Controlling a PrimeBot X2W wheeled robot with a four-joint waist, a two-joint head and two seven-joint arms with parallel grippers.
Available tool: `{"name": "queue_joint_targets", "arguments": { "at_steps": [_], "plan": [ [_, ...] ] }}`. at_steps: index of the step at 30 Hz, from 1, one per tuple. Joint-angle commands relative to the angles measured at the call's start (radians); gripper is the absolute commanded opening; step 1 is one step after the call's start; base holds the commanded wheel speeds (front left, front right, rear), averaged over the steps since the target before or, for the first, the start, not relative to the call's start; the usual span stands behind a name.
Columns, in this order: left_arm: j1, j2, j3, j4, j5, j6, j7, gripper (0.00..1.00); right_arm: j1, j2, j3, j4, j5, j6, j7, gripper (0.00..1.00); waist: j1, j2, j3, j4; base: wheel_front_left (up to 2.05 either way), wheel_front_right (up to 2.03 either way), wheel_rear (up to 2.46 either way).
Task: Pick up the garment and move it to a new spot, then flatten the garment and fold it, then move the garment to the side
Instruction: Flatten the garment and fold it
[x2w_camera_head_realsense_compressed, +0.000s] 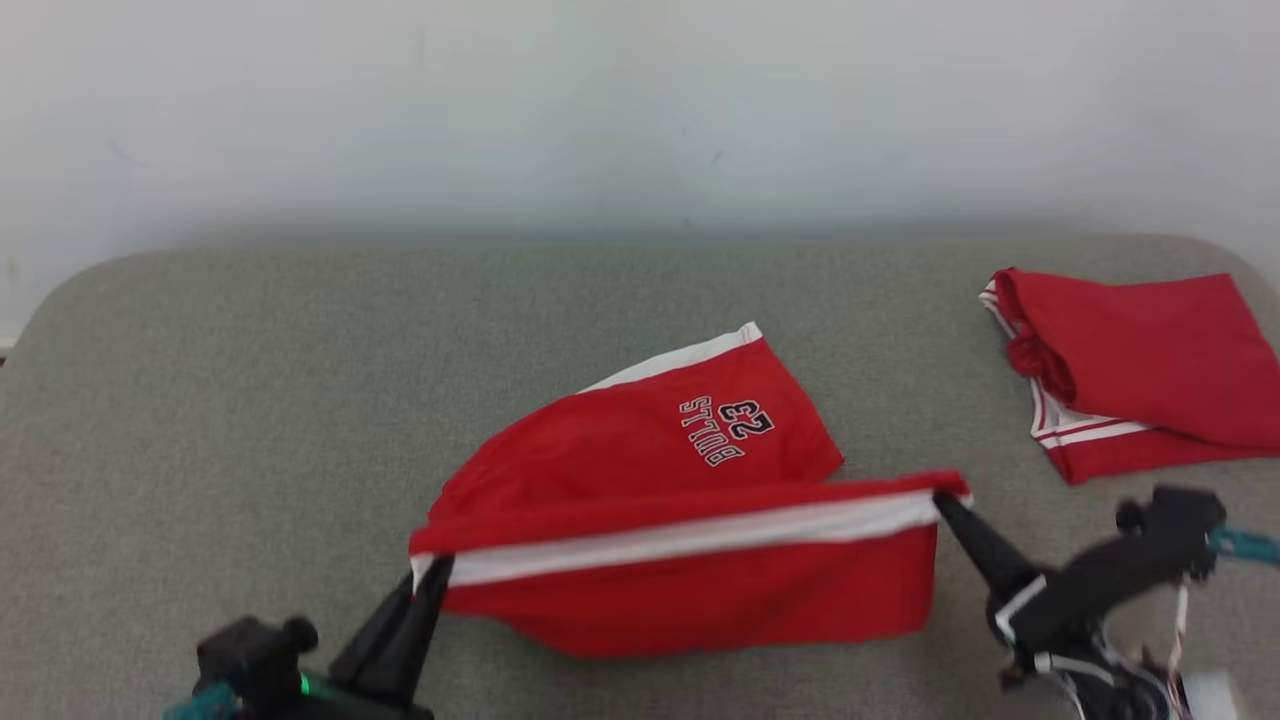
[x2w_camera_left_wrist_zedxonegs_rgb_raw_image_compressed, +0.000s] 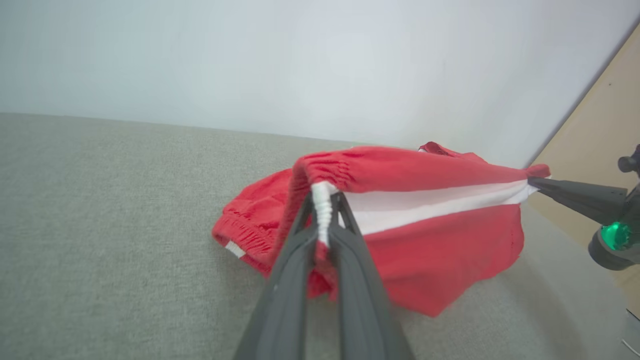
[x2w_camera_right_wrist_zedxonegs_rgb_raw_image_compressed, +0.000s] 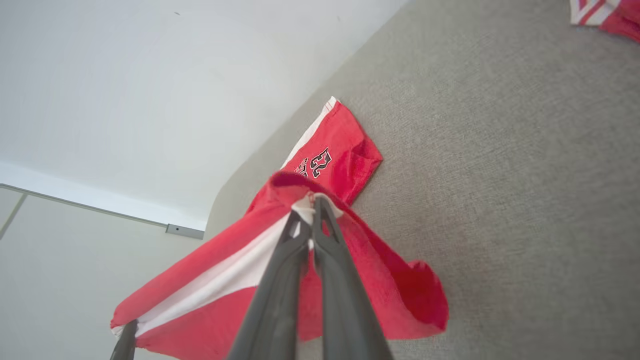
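**Setting.** Grey cloth-covered tabletop (x2w_camera_head_realsense_compressed: 200, 400) with rounded corners, set against a plain white wall (x2w_camera_head_realsense_compressed: 600, 100).

**Item 1, nearest.** Left pincer (x2w_camera_head_realsense_compressed: 432, 575), clenched on the gathered waistband (x2w_camera_left_wrist_zedxonegs_rgb_raw_image_compressed: 345, 167) of the garment (x2w_camera_head_realsense_compressed: 650, 450). The left wrist view shows white elastic bunched between its fingers.

**Item 2.** Right pincer (x2w_camera_head_realsense_compressed: 942, 503), likewise clenched, grasping the leg hem at the opposite end of the white side stripe (x2w_camera_head_realsense_compressed: 700, 535).

**Item 3.** The garment is a pair of red shorts at mid tabletop. Its near side is lifted and stretched taut between the two pincers, with a red panel hanging below the stripe. Its far leg rests on the tabletop.
- Purpose of hold, judged: gripping both ends of one side seam keeps the cloth from bunching, so it can be carried or laid out flat.
- Orientation: the long axis of the raised edge runs across the robot's front, waistband at its left and hem at its right. The resting leg angles away toward the far right, and its print (x2w_camera_head_realsense_compressed: 725, 430) reads upside down from the head view.

**Item 4, farthest.** Second red garment (x2w_camera_head_realsense_compressed: 1150, 370), already folded, at the far right and well apart.
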Motion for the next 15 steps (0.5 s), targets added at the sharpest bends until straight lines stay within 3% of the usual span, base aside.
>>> {"name": "queue_joint_targets", "arguments": {
  "at_steps": [1,15],
  "plan": [
    [-0.045,0.010,-0.008,0.016,-0.018,0.003,-0.003,0.00,-0.059,0.002,-0.007,0.033,-0.019,-0.002,-0.004,0.00,0.0000,-0.0001,0.050,0.031,0.00,0.00,0.00],
    [-0.432,0.031,-0.142,0.239,-0.144,0.003,-0.003,0.00,-0.672,-0.010,0.040,0.566,-0.267,-0.002,-0.161,0.00,0.0000,-0.0001,0.260,0.090,0.00,0.00,0.00]
  ]
}}
